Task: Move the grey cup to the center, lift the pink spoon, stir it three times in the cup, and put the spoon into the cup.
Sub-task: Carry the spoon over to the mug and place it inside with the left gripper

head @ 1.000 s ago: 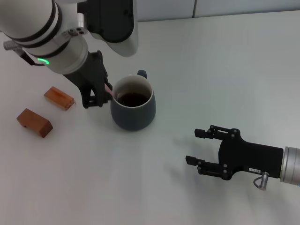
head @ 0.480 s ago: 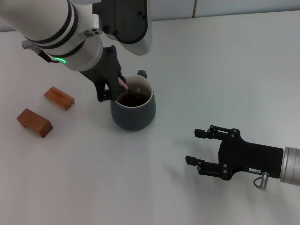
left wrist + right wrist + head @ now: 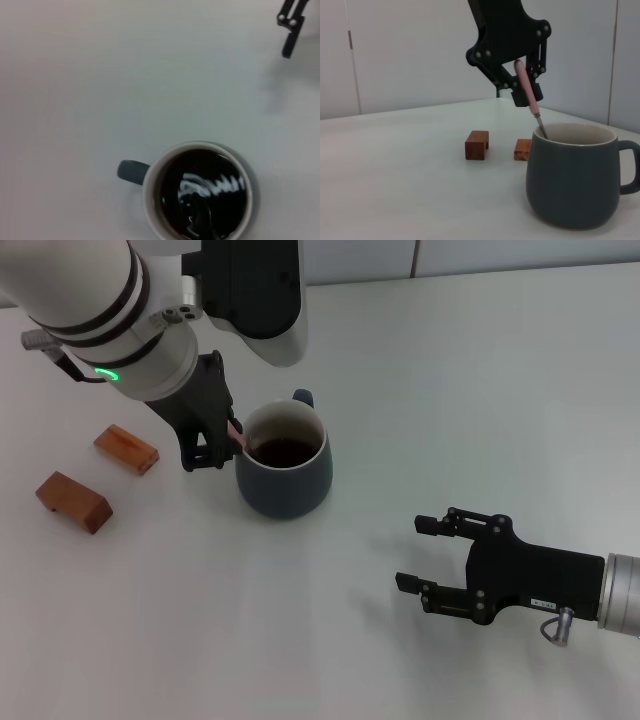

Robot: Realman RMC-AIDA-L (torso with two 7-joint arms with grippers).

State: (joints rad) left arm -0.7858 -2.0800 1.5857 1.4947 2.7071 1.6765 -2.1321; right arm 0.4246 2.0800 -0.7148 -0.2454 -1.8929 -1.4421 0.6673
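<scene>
1 grey cup [image 3: 284, 472], 1 pink spoon [image 3: 528, 98] clamped in left gripper [image 3: 213, 443], 2 wooden blocks [image 3: 72, 501], right gripper [image 3: 425, 554] apart.

The grey cup [image 3: 284, 462] of dark liquid stands just beside the left gripper [image 3: 216, 445], whose closed fingers hold the pink spoon [image 3: 529, 97] tilted into it.

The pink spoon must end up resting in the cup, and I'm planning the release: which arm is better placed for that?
Left. Its gripper already grips the pink spoon, tip in the grey cup. The right gripper sits open, well away.
</scene>
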